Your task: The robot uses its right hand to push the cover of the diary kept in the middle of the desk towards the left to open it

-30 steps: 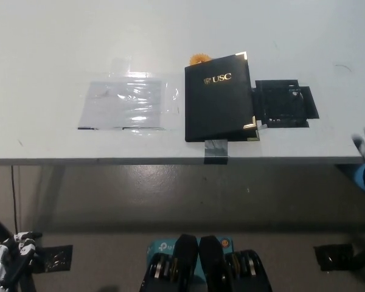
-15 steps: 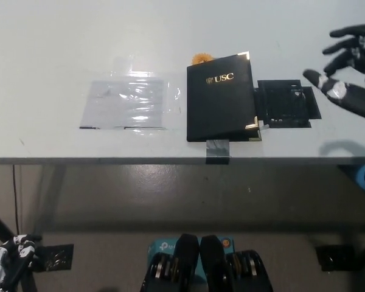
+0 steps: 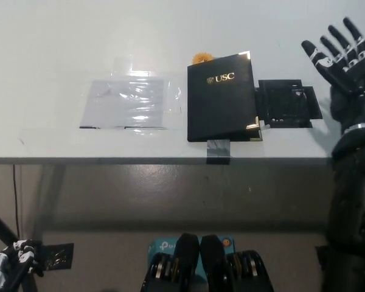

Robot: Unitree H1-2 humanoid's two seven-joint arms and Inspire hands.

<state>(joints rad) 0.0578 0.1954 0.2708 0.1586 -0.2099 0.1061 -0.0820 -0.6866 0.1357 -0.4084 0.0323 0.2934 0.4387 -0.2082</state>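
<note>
Pale grey counter [image 3: 61,48] fills most of what we see from up top, smooth and matte with a straight front edge, and below that edge it's darker floor.

Biggest thing moving-wise is our black right arm [image 3: 351,194], coming up along the right border, chunky and glossy. On top of it our right hand [image 3: 340,61] is raised over the far right end of the counter, fingers spread wide apart and not holding anything. Light patches show on the finger joints.

The diary [image 3: 222,97] sits about mid-counter, near the front edge, well to the left of that hand and not touching it. It's still closed: a flat dark rectangle, slightly rotated, with gold "USC" lettering near the top and little gold corner caps. Cover looks smooth, kinda leathery, but we can't say for sure.

Over on the left is a clear plastic sheet [image 3: 125,103], crinkly and shiny, catching the light, lying flat and apart from the diary.

Between the diary and our right hand there's a flat black cardboard-ish piece [image 3: 287,103] with cutouts and flaps, butted right against the diary's right side.

A strip of grey tape [image 3: 218,149] sits at the diary's bottom edge, right at the counter's lip. A small orange frilly thing [image 3: 199,58] peeks out behind the diary's top left corner, mostly hidden.

Our white left hand [image 3: 12,263] hangs down at the bottom left, below counter level; we can't tell if it's open or closed.
</note>
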